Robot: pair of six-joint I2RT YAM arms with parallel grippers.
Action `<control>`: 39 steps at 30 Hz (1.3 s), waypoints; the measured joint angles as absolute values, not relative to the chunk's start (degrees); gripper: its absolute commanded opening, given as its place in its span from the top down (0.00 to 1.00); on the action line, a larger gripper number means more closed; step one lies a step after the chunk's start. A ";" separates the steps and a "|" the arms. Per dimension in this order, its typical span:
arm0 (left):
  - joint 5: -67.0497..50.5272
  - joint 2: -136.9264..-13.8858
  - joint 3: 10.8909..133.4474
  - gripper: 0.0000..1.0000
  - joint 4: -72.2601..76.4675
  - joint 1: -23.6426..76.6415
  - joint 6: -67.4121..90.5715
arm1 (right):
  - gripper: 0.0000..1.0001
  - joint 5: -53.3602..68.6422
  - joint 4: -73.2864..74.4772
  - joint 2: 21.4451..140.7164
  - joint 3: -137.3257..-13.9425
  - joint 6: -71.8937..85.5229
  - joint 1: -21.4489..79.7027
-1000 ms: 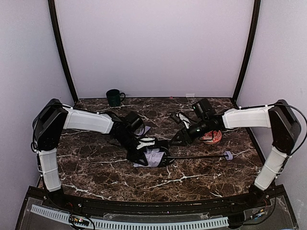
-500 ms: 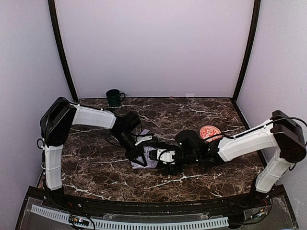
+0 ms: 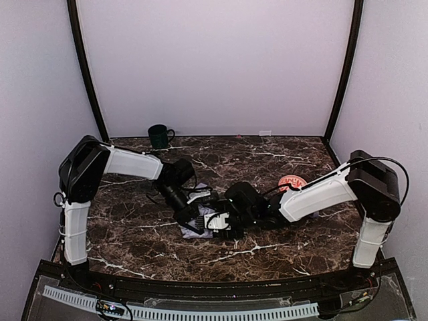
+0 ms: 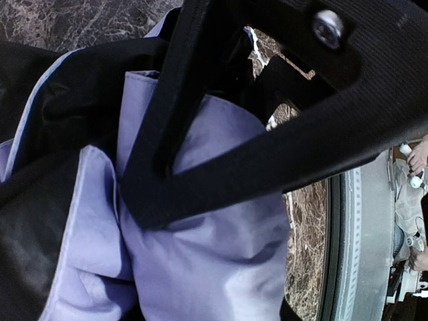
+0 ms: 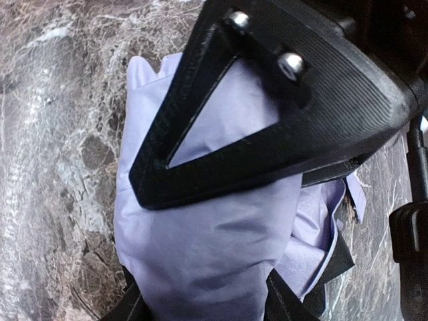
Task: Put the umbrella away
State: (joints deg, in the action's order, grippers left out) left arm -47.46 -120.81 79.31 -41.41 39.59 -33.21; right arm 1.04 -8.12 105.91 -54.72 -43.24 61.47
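Note:
The umbrella [image 3: 195, 231] lies crumpled at the table's middle, with pale lavender fabric and black lining. My left gripper [image 3: 195, 212] comes in from the back left. Its jaws are closed on bunched lavender fabric [image 4: 221, 267]. My right gripper [image 3: 221, 224] comes in low from the right. It is closing on a thick fold of the same fabric [image 5: 200, 254], beside the left gripper. In the right wrist view the black lining [image 5: 338, 257] shows at the fold's edge. My right arm hides the shaft and handle in the top view.
A red-patterned bowl [image 3: 292, 182] sits at the right, just behind my right forearm. A dark green mug [image 3: 159, 136] stands at the back left by the wall. The table's front rail [image 4: 361, 254] shows at the right of the left wrist view.
My right arm swung down from the back right, moved left along the umbrella and began closing on the fabric. The shaft and handle went out of sight. My left gripper kept its hold.

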 measured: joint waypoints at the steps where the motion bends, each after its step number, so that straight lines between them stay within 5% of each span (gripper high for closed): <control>1: -47.77 -120.90 79.44 0.85 -41.67 39.51 -33.21 | 0.67 1.23 -7.57 106.00 -55.05 -42.59 61.45; 3: -48.34 -121.21 79.72 0.62 -42.22 39.29 -33.21 | 0.74 1.39 -6.26 106.15 -55.83 -41.65 61.45; 6: -48.62 -121.19 79.79 0.44 -42.46 38.98 -32.64 | 0.79 1.74 -3.86 106.45 -57.23 -39.40 61.43; 9: -47.90 -118.87 77.87 0.03 -39.72 38.41 -30.39 | 0.82 3.33 -2.20 106.54 -58.08 -36.64 60.75; 18: -37.39 -92.14 57.08 0.05 -16.62 31.64 -24.51 | 0.84 11.75 2.11 108.01 -60.66 -27.05 57.47; 27: -26.41 -67.75 40.58 0.13 1.19 35.35 -30.09 | 0.85 24.38 9.61 112.14 -67.18 -20.14 52.29; 39: -15.79 -74.15 38.26 0.10 0.82 48.49 -47.51 | 0.85 42.76 18.50 119.42 -74.65 -12.82 45.56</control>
State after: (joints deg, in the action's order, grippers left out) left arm -15.79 -74.15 38.26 0.82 48.49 -47.51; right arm 42.76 18.50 119.42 -74.65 -12.82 45.56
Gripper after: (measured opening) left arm 0.881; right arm 0.354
